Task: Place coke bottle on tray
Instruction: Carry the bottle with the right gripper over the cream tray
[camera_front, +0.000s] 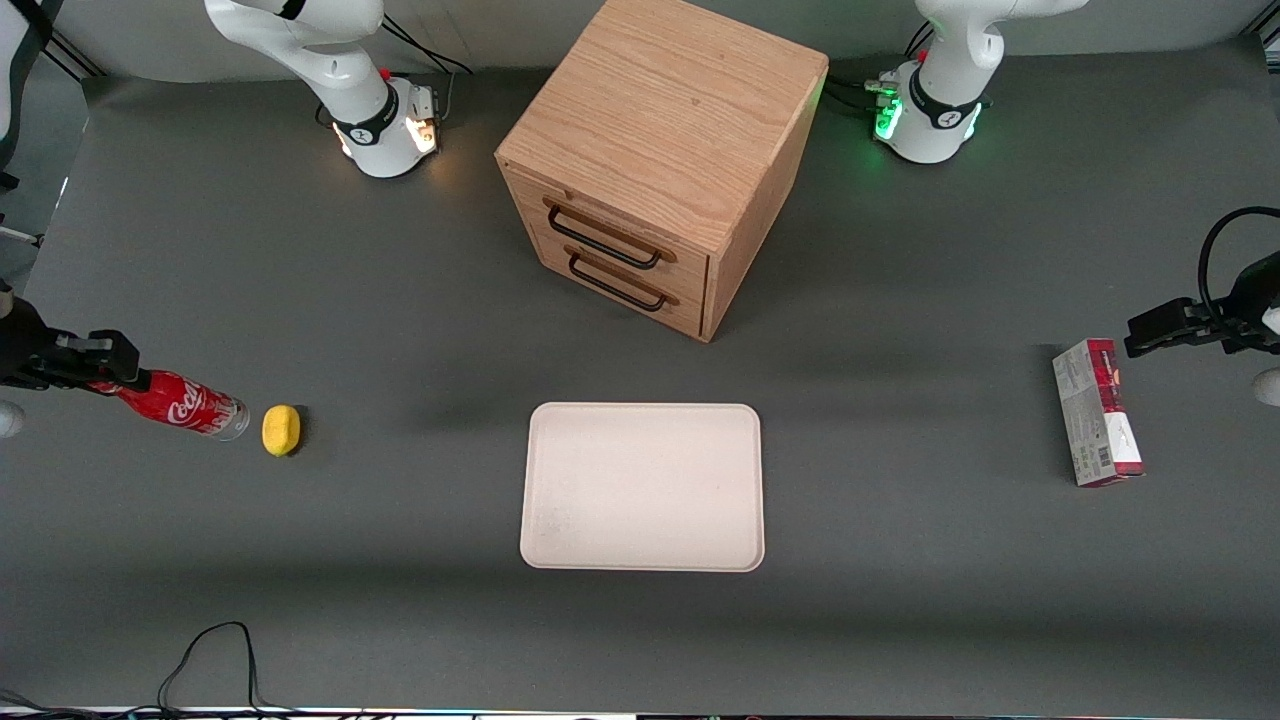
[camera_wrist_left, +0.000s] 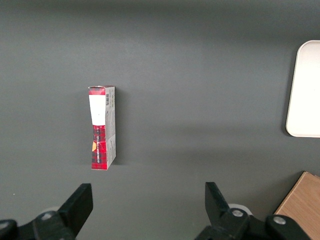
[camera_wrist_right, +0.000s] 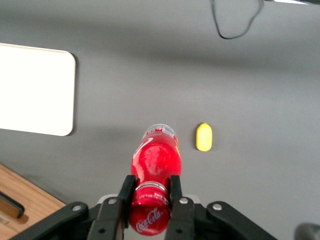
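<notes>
Claw (camera_wrist_right: 149, 197) clamped on the neck of the coke bottle (camera_front: 180, 403), just under the cap; in the right wrist view both fingers (camera_wrist_right: 124, 192) press the neck from either side; cap end sits inside the claw, clear base points away from it.

Bottle lies tilted, near horizontal, at the working arm's end of the counter (camera_front: 400, 620); from the front camera it appears raised off the surface rather than resting; a small yellow object (camera_front: 281, 430) sits well below the clear base, apart from it.

Tray (camera_front: 642, 487) at about 3 o'clock from the bottle in the front view, well apart, its surface bare; wooden drawer cabinet (camera_front: 660, 160) at 12 o'clock from the tray; red-and-grey carton (camera_front: 1096, 412) toward the parked arm's end, out of the way.

Step in hand, as I judge it: grasp made, carry stage just starting; placement not yet done.

Next move calls for: travelling sideways to above the tray; deciding whether to stand the bottle on its base or lay it down, since a tilted release could let it roll; lowering to contact inside the rim before letting go.
</notes>
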